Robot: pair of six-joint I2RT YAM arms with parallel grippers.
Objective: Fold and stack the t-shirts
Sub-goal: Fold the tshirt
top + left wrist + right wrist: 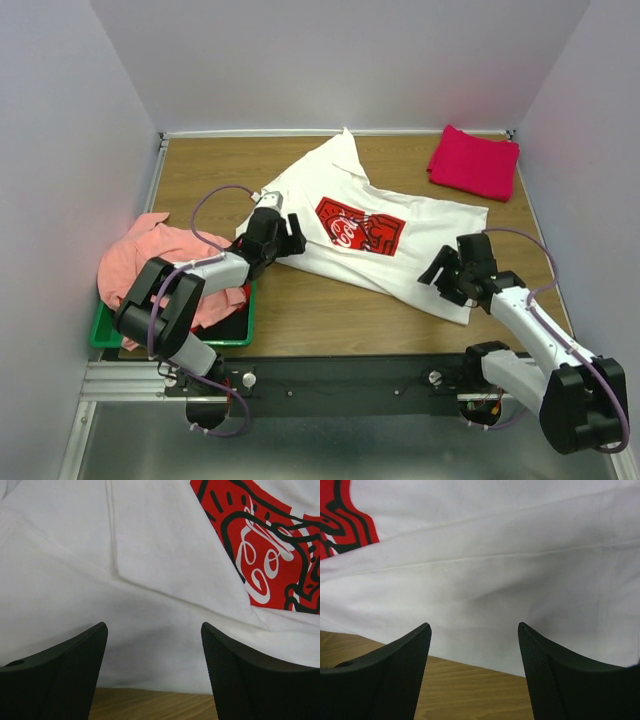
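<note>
A wooden table (330, 320) sits boxed in by plain, pale lilac-grey walls: a back wall (340, 60), a left wall (60, 150) and a right wall (590, 120). An aluminium rail (120, 378) edges its near side; the light is even and soft

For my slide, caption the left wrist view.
Open left hand at the white t-shirt's edge, red print beyond.

The place is a robotics lab's test cell rather than a home. Plain pale partition walls (70, 150) box in a wood-grain surface (300, 315) on three sides. Along its near edge an aluminium rail (120, 378) and a dark base plate (340, 380) carry the left arm (215, 270) and the right arm (535, 325), with purple cables (212, 195) looping off them (a white t-shirt (430, 230) lies on the bare wood, a green bin (232, 342) sits at the near left corner).
</note>
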